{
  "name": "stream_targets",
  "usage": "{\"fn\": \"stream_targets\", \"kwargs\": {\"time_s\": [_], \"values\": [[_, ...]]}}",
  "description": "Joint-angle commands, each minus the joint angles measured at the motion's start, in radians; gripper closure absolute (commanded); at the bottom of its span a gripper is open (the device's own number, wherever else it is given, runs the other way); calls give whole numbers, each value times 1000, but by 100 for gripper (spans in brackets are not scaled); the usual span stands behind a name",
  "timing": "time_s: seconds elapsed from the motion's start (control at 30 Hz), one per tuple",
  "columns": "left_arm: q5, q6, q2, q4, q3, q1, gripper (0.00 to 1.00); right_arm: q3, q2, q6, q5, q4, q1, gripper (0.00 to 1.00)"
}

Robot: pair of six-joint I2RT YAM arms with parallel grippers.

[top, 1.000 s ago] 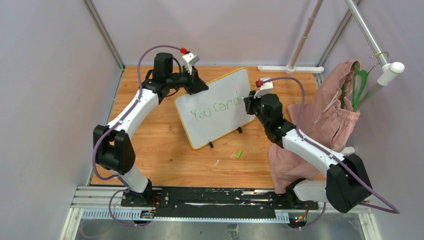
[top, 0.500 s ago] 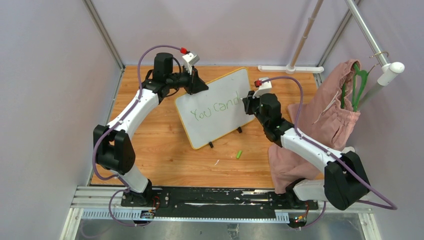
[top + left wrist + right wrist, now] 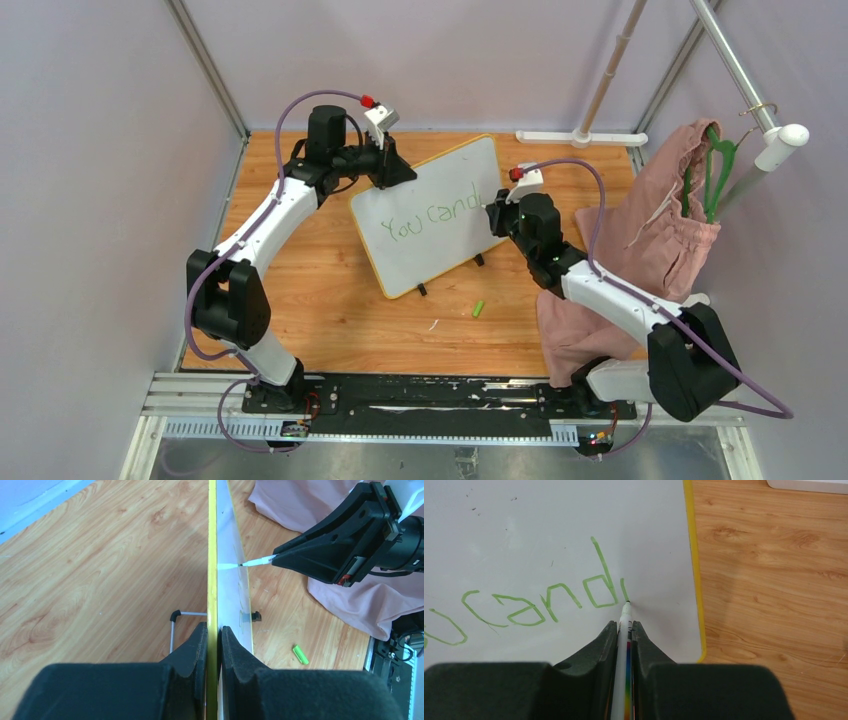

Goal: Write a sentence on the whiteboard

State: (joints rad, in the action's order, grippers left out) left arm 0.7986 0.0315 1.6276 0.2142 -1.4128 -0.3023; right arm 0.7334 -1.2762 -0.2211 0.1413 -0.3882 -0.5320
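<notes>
Top external: board (image 3: 425, 225) stands mid-worktop near the far edge, left gripper (image 3: 397, 172) clamped on its top edge. Left wrist: jaws squeeze the rim (image 3: 212, 555). Right wrist: right gripper (image 3: 625, 628) pinches the marker (image 3: 625, 614), tip on the sentence (image 3: 549, 602) after "can d", close to the rim. Imo it could run out of room, and hard pressing might tip the board.

- whiteboard (image 3: 440, 260): glossy white, yellow rim.
- lettering (image 3: 430, 216): green.
- marker (image 3: 623, 645): white, rainbow stripe.
- table (image 3: 330, 300): orange-brown wood grain.
- cloth (image 3: 650, 235): pale pink.
- loose cap (image 3: 479, 309): bright green.
</notes>
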Motion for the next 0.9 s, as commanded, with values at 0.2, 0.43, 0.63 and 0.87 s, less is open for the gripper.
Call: {"fn": "stream_targets", "kwargs": {"time_s": [0.2, 0.43, 0.63, 0.87], "values": [[12, 59, -4, 56, 31, -34, 100, -3, 16, 0, 50, 9, 22, 100], [11, 61, -12, 54, 37, -34, 100, 25, 7, 5, 58, 23, 44, 100], [11, 61, -13, 54, 37, -34, 100, 44, -1, 8, 53, 18, 52, 100], [8, 62, -15, 53, 40, -35, 100, 92, -17, 21, 22, 14, 52, 100]]}}
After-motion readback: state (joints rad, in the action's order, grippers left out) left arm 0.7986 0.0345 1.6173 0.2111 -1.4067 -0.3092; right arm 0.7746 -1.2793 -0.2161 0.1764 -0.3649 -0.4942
